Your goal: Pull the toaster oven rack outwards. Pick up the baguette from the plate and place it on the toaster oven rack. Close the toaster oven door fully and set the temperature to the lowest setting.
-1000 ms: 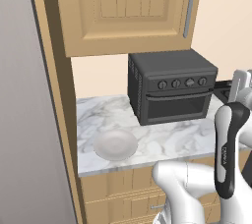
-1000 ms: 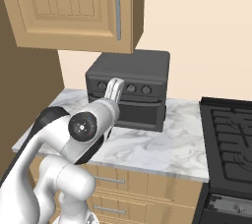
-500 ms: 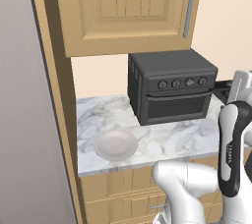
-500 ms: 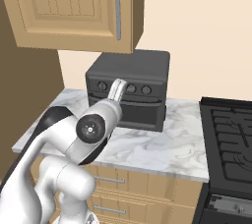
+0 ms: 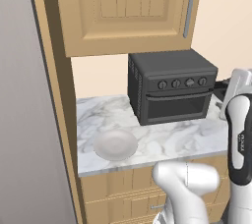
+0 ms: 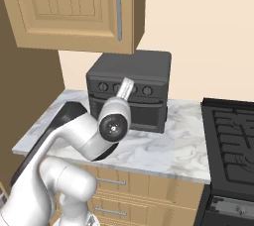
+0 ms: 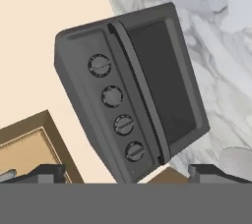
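Since the earlier frames your arm has swung slightly: in the left base view its forearm sits a little further right and higher, and in the right base view the elbow joint has drifted up toward centre, while the counter things have not shifted. In the left base view, you see the toaster oven (image 5: 172, 88) at centre right on the marble counter (image 5: 172, 137), its toaster oven door (image 5: 175, 107) shut, and the plate (image 5: 115, 144) at lower left of centre, well apart from the oven; no baguette can be made out on the pale dish. In the right base view, the oven sits at centre, partly behind your arm's wrist link, with a black stovetop (image 6: 233, 141) at the right edge and a wooden cabinet (image 6: 74, 9) across the top. In the hand view, the oven appears rolled on its side, four knobs (image 7: 112, 96) running down the middle left, the glass door to their right, and a sliver of the plate at lower right. Your gripper (image 7: 125, 173) has its fingertips (image 7: 44, 173) standing wide apart at the bottom corners, holding nothing. I judge the task barely begun: the door is still up, so opening it, pulling the rack, loading the bread, closing up and setting the temperature all remain.
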Available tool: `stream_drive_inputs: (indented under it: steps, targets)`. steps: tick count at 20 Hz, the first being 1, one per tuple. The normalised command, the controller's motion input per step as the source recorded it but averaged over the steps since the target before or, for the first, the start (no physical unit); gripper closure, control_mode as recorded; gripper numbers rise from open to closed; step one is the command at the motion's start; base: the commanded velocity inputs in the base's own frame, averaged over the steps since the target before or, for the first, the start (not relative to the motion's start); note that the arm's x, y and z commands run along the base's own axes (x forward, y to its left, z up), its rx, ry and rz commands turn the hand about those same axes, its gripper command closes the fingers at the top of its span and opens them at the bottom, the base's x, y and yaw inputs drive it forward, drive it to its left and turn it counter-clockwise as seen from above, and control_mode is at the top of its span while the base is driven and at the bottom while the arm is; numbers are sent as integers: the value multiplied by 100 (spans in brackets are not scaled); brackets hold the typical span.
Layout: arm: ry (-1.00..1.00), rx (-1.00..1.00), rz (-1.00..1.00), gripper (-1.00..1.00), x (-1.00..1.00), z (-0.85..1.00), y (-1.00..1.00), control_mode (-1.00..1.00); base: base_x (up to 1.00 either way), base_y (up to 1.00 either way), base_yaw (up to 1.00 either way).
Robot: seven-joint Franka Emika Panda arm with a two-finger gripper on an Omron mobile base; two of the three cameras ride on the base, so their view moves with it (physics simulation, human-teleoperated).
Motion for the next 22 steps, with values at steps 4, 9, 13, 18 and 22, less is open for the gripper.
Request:
stream_drive_inputs:
  steps: [4,9,13,18,22]
  targets:
    - [0,7,1,-100,22,0,0,-100,0,0,0]
    - [0,4,0,-100,16,0,0,-100,0,0,0]
    - [0,0,0,-100,13,-8,1,-100,0,0,0]
    - [-4,-2,4,-100,10,-19,15,-100,0,0,0]
    - [-4,-11,8,-100,15,-22,24,-100,0,0,0]
